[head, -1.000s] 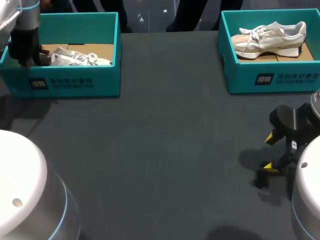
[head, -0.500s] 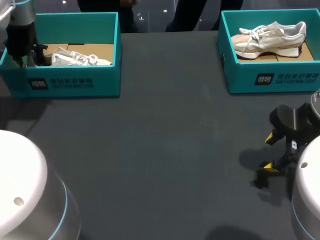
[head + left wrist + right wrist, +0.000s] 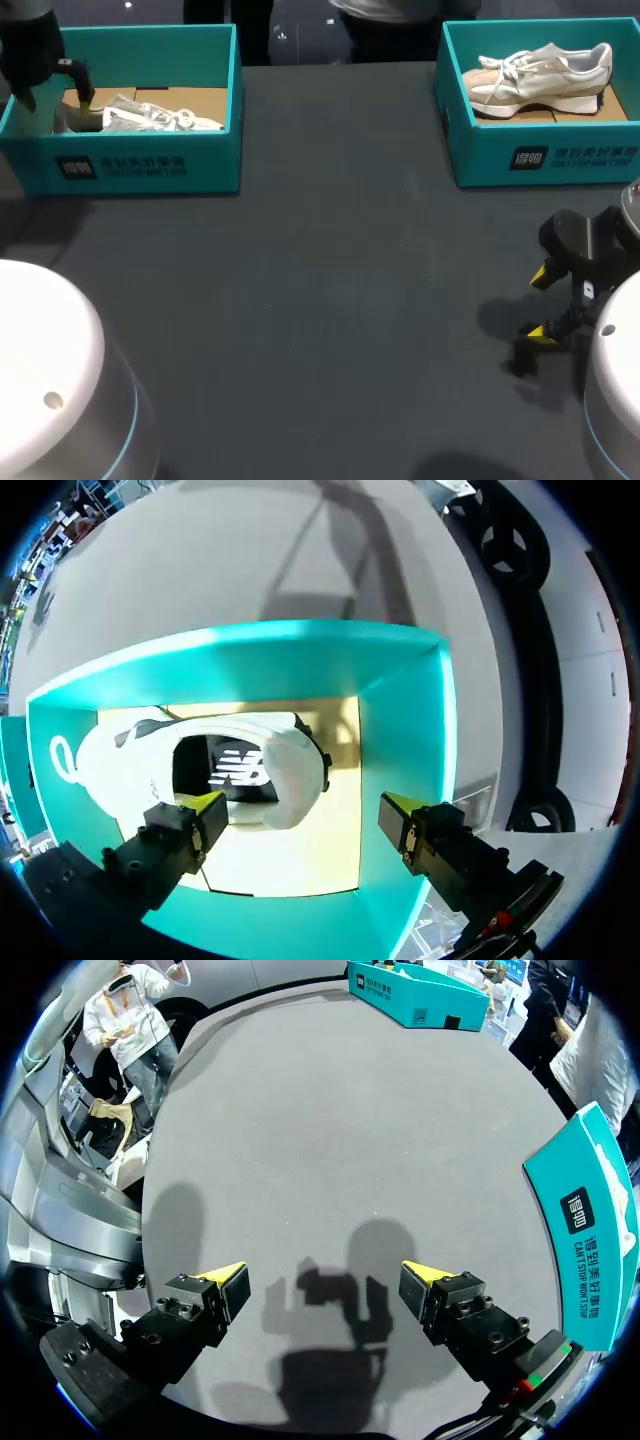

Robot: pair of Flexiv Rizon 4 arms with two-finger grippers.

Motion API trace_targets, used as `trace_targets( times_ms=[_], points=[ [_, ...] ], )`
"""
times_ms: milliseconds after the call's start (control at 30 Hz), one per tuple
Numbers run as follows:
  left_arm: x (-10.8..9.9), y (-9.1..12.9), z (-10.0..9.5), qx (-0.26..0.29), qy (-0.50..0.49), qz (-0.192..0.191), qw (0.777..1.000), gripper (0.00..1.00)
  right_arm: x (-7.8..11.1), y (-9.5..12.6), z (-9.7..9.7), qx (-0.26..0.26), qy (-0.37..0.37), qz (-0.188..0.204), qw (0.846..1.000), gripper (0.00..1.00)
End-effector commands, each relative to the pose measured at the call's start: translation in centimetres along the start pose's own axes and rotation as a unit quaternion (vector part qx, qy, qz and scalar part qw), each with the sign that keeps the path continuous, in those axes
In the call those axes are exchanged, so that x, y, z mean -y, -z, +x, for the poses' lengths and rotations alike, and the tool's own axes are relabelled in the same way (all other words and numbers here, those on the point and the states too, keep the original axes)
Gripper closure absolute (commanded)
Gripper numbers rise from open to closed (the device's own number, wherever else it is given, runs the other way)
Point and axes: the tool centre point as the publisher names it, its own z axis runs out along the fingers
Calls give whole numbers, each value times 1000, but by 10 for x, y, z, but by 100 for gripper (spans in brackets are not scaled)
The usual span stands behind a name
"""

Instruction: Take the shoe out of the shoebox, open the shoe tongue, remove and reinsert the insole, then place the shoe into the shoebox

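In the head view the left gripper (image 3: 52,98) has lifted from the heel end of the left shoebox (image 3: 150,165), with the white sneaker (image 3: 150,117) unmoved inside it; the right gripper (image 3: 542,304) holds well apart from that box. The left wrist view shows the left gripper (image 3: 303,808) spread wide and empty, straddling the left shoebox (image 3: 400,740) end wall above the white sneaker (image 3: 290,780) heel, so the grasp looks over. In the right wrist view the right gripper (image 3: 323,1273) gapes over the bare table (image 3: 350,1140).

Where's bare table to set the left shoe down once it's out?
The middle of the table, between the left shoebox and right shoebox and in front of both, is bare. Tight spots: inside the left shoebox beside the shoe, and by the right pincer.
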Motion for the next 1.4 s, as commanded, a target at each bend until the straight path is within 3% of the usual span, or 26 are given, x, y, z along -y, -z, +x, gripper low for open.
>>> trace_targets(
  times_ms=[33, 233, 533, 833, 1400],
  points=[
    [17, 52, 9, 9, 0, -8, 1000, 0, 1, 1, 2, 2, 0, 0, 1000, 0],
    [39, 104, 16, 8, -5, -23, 1000, 0, 1, 1, 2, 2, 0, 0, 1000, 0],
    [68, 152, 33, 5, -8, 2, 1000, 0, 1, 1, 2, 2, 0, 0, 1000, 0],
    [89, 170, 34, 9, -12, 20, 1000, 0, 1, 1, 2, 2, 0, 0, 1000, 0],
    [108, 173, 25, 22, -10, 23, 999, 0, 1, 1, 2, 2, 0, 0, 1000, 0]
  ],
)
